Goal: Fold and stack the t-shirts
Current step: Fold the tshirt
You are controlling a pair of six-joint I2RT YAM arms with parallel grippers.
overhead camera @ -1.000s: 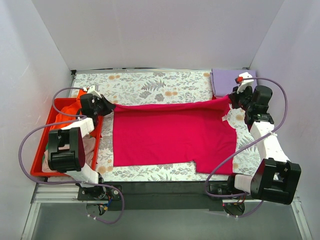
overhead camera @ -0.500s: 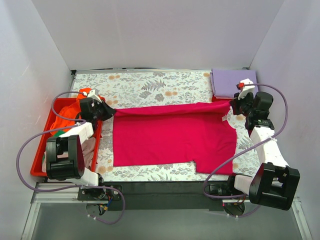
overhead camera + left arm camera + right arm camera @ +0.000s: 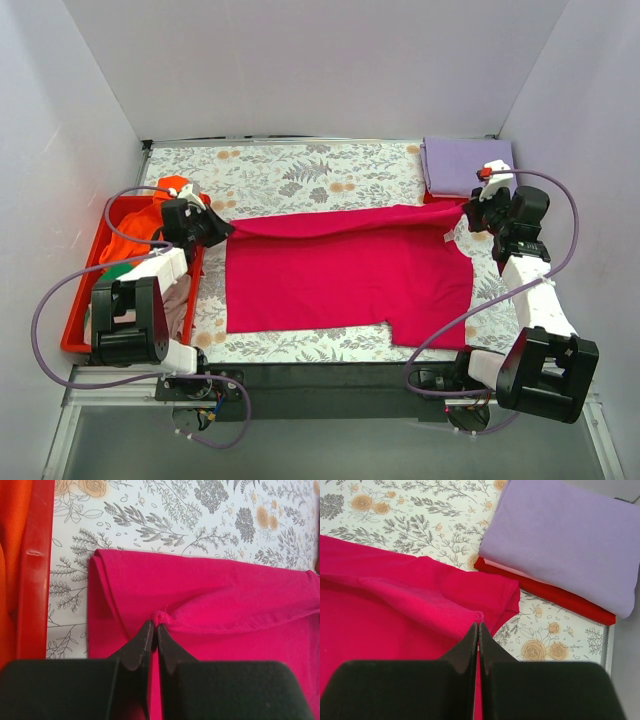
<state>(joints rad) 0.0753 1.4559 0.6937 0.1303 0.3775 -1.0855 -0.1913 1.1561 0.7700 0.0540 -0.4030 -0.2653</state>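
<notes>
A large crimson-red t-shirt (image 3: 345, 275) lies spread across the middle of the table. My left gripper (image 3: 224, 231) is shut on its far left edge, pinching a bunch of the cloth (image 3: 161, 618). My right gripper (image 3: 466, 209) is shut on its far right edge (image 3: 479, 616). The far edge hangs lifted between both grippers. A folded lavender t-shirt (image 3: 467, 165) lies at the far right, on top of a folded red one (image 3: 555, 594). An orange t-shirt (image 3: 140, 228) lies in the red tray with beige-pink (image 3: 180, 300) and green cloth (image 3: 113, 270).
The red plastic tray (image 3: 78, 310) stands along the table's left side, its rim (image 3: 35, 570) close to my left gripper. White walls enclose the table on three sides. The floral tablecloth (image 3: 300, 175) shows bare at the far middle.
Both grippers have carried the shirt's far edge a little nearer and lower, so the fold sags more over the cloth. The grips have not changed.
</notes>
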